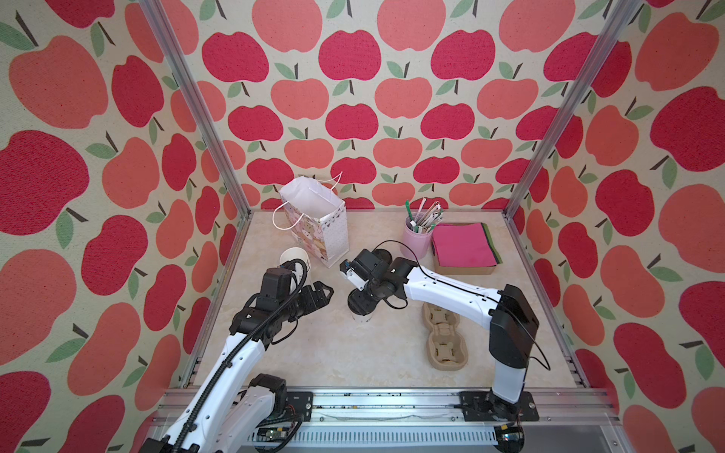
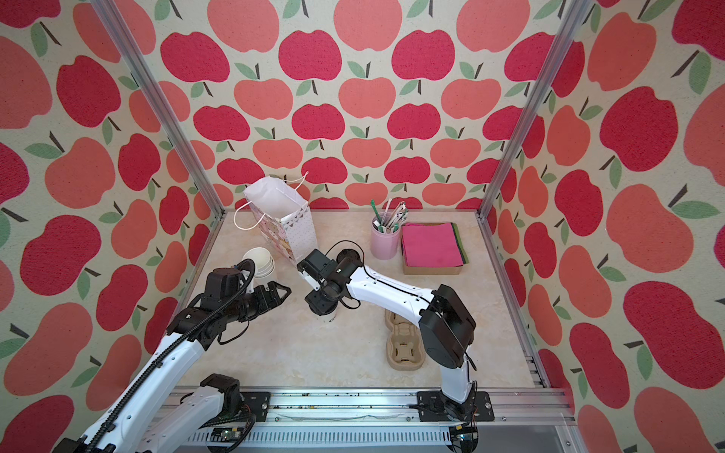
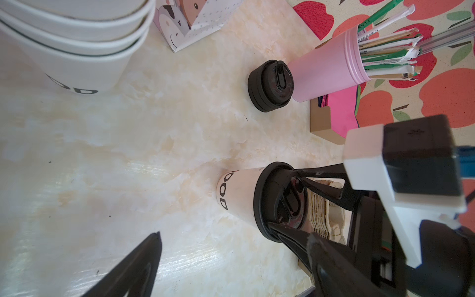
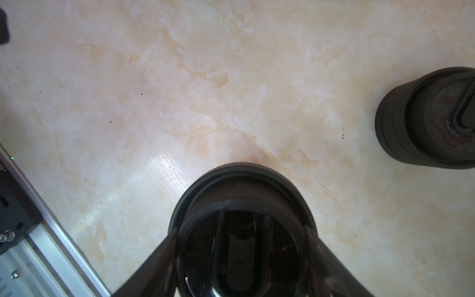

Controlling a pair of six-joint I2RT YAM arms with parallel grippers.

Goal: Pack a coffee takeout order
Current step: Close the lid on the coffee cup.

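Centre of desk (image 1: 314, 353): white paper cup (image 3: 236, 190), upright, capped by black lid (image 4: 241, 180). From above: right gripper (image 4: 241, 230), fingers clamped on opposite sides of the lid. Near, toward the stack of lidless cups (image 1: 295, 259): left gripper (image 1: 323, 294), fingers wide apart, holding nothing. Far side: green straw (image 1: 408, 210) in pink holder (image 1: 416, 243); magenta napkin (image 1: 459, 245) atop pile in cardboard tray (image 1: 463, 270); paper bag (image 1: 314, 223), open.
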